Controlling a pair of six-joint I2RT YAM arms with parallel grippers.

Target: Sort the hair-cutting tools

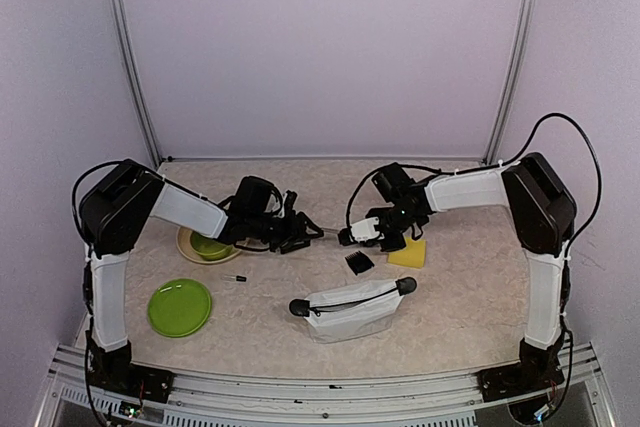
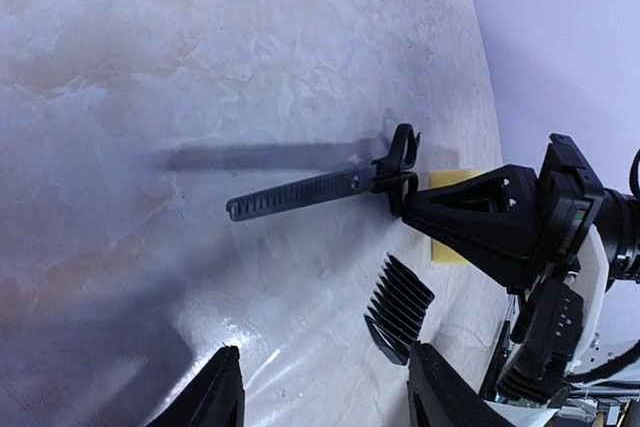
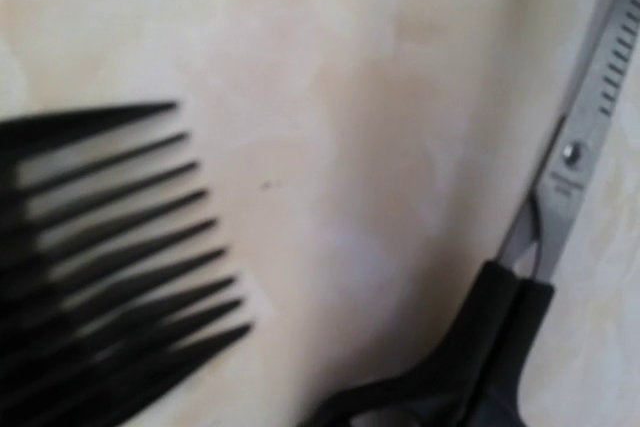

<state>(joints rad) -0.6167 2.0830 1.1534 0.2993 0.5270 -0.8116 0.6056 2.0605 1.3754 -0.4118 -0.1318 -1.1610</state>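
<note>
My right gripper (image 2: 402,189) is shut on the handle end of slim steel scissors (image 2: 300,190), holding them just above the table with the toothed blade pointing toward my left gripper. In the top view the scissors (image 1: 326,232) stretch between the two grippers. A small black comb guard (image 2: 400,305) lies on the table below them, next to a yellow sponge (image 2: 446,243). In the right wrist view the scissors (image 3: 565,177) and the comb guard (image 3: 100,247) show close up and blurred. My left gripper (image 2: 330,392) is open and empty. A tiny black pin (image 1: 237,278) lies at the left.
A white zip pouch (image 1: 352,309) with black ends lies at the front middle. A green plate (image 1: 180,307) sits at the front left. A green bowl (image 1: 210,246) rests on a beige dish behind it, under my left arm.
</note>
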